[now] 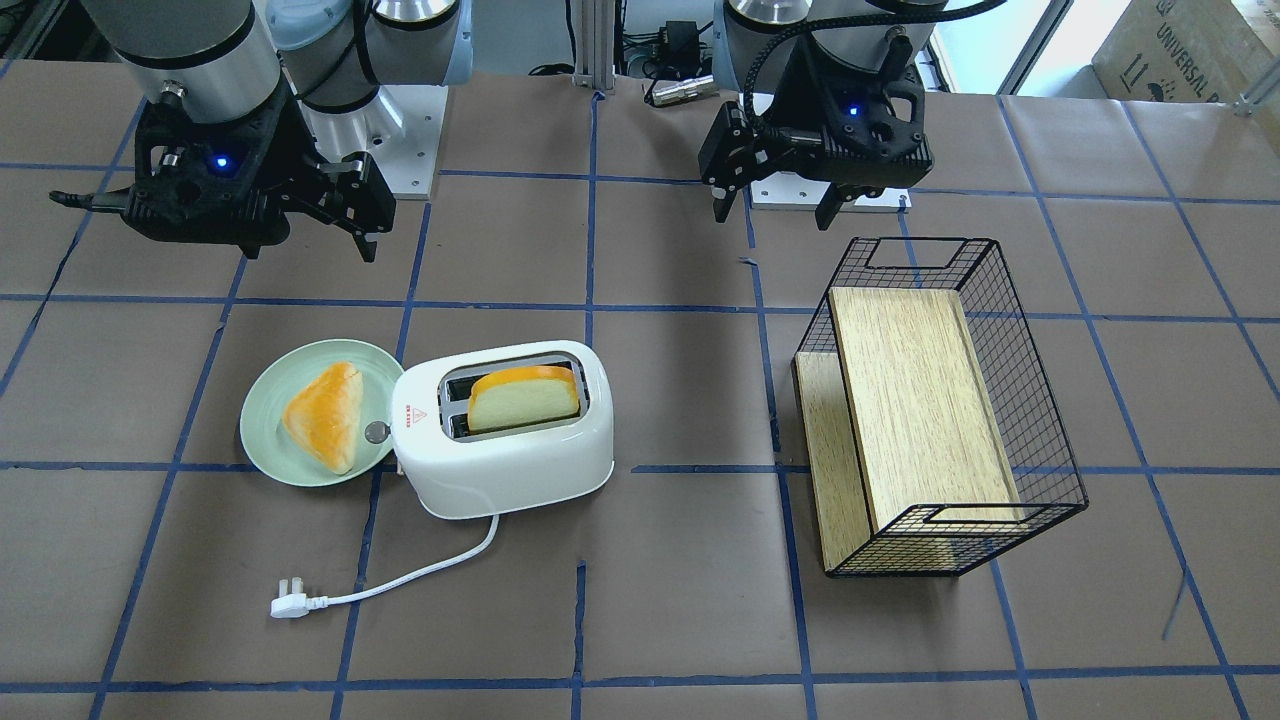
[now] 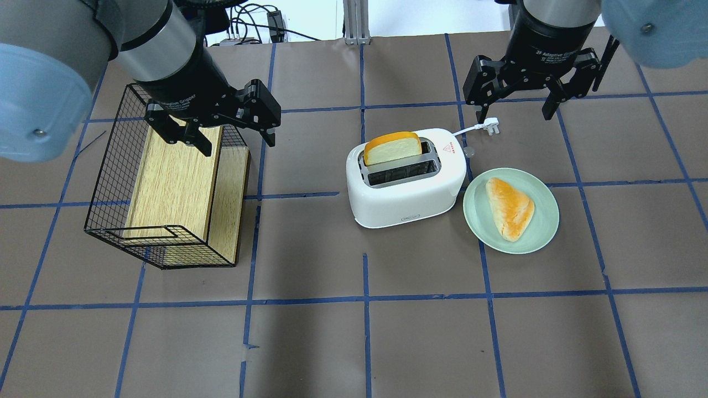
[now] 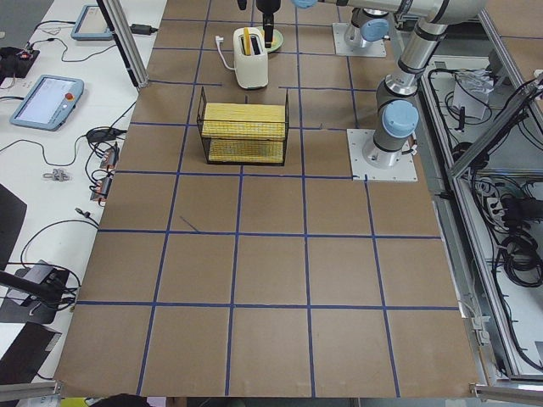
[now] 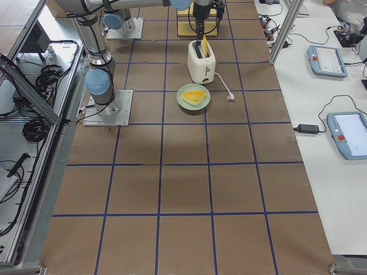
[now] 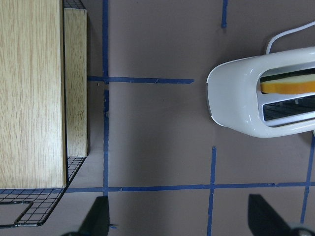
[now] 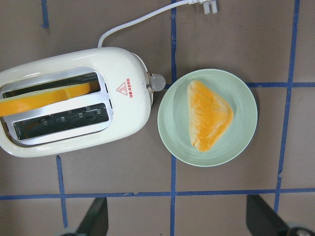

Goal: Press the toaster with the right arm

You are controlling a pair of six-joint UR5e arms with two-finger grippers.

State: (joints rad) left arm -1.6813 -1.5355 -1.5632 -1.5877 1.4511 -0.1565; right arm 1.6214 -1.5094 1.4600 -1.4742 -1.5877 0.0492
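The glossy white toaster (image 1: 510,450) stands mid-table, with an orange-crusted bread slice (image 1: 525,400) standing up out of one slot. Its silver knob (image 1: 377,432) faces the green plate. Its cord ends in a loose plug (image 1: 290,605). The toaster also shows in the overhead view (image 2: 406,193) and in the right wrist view (image 6: 74,132). My right gripper (image 1: 305,240) (image 2: 514,108) is open and empty, high above the toaster's knob end and the plate. My left gripper (image 1: 776,208) (image 2: 237,141) is open and empty above the wire basket's edge.
A pale green plate (image 1: 262,400) (image 6: 241,123) with a triangular bread piece (image 1: 325,415) touches the toaster's knob end. A black wire basket (image 1: 1040,430) holding a wooden board (image 1: 920,400) lies on the left arm's side, well apart from the toaster.
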